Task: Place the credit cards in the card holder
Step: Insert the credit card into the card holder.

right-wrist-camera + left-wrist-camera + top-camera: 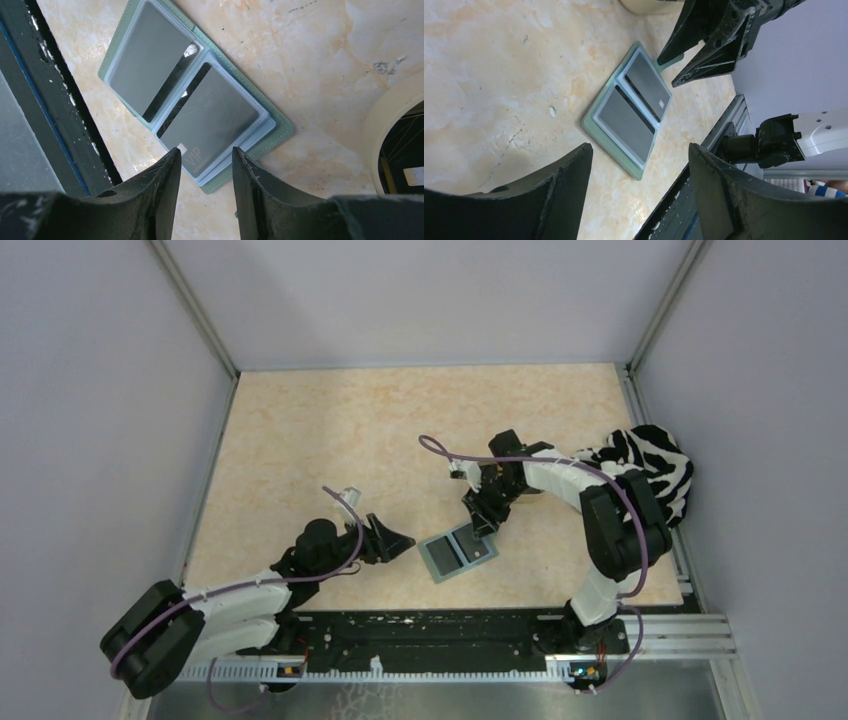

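The card holder (427, 546) lies open flat on the table near the front edge, pale green outside (281, 133) and light blue inside. A dark grey credit card (145, 65) sits in one half. A second credit card marked VIP (212, 120) sits in the other. Both show in the left wrist view, one card (626, 122) beside the other (650, 86). My left gripper (406, 538) is open just left of the holder, nothing between its fingers (640, 150). My right gripper (487, 530) hangs open over the holder's far right corner, empty (206, 150).
A black-and-white zebra-patterned cloth (655, 468) lies at the right edge behind the right arm. A tan container's rim (382, 125) curves in beside the holder, and shows again in the left wrist view (644, 6). The black base rail (450, 625) runs just in front of the holder.
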